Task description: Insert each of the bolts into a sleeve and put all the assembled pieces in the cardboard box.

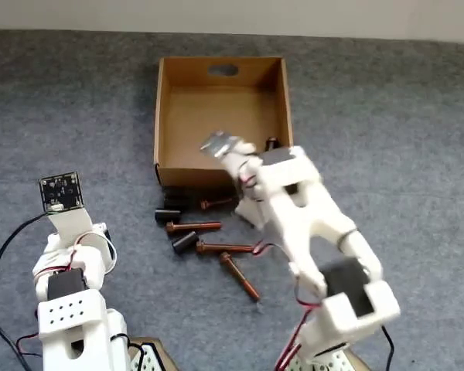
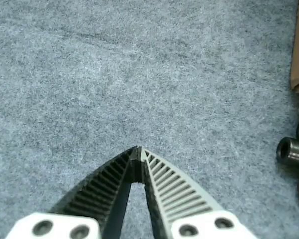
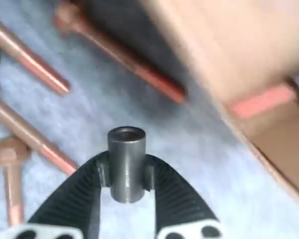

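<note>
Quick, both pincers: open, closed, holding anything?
Left pincer: closed, empty.
Right pincer: closed on a dark grey cylindrical metal sleeve.

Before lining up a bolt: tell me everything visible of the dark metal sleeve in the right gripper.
The short, dark grey metal sleeve is a smooth tube with an open round bore at its free end. The right gripper is shut on it, black ribbed fingers pressing opposite sides, bore end jutting past them. It seems lifted off the grey carpet, near copper-coloured bolts and the brown cardboard box.
</note>
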You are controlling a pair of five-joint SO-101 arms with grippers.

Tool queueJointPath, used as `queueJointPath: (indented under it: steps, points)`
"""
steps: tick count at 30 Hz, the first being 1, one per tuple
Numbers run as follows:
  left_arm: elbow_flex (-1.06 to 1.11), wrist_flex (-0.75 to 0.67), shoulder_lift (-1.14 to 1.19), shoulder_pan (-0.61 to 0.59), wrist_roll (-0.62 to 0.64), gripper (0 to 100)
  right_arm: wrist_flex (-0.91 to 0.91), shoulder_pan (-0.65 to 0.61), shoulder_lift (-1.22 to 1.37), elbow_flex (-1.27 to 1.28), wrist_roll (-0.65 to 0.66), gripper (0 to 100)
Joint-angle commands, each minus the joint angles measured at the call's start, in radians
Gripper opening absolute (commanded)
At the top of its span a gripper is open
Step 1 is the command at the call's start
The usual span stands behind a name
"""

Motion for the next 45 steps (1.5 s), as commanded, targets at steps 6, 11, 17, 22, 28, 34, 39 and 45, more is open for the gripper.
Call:
queueJointPath:
  steps: [6,11,17,22,28,34,39,45]
  points:
    - [-0.048,-0.017,-0.007,0.008,0.008,1,0.033,0.251,-0.274,0.225,-0.166,0.6]
    - [-0.047,-0.017,-0.007,0.013,0.008,1,-0.122,0.297,-0.288,0.423,-0.166,0.6]
    - [-0.047,-0.017,-0.007,0.013,0.008,1,-0.174,0.291,-0.288,0.492,-0.164,0.6]
    - [-0.047,-0.017,-0.007,0.013,0.008,1,-0.154,0.291,-0.280,0.492,-0.164,6.2]
    - [-0.047,-0.017,-0.007,0.013,0.008,1,-0.111,0.291,-0.288,0.492,-0.164,18.0]
    - [-0.047,-0.017,-0.007,0.013,0.006,1,-0.128,0.291,-0.280,0.492,-0.143,18.0]
    - [-0.045,-0.017,-0.007,0.013,0.005,1,-0.220,0.291,-0.278,0.542,-0.006,17.8]
    - [-0.045,-0.017,-0.007,0.013,0.005,1,-0.251,0.291,-0.283,0.565,0.005,8.9]
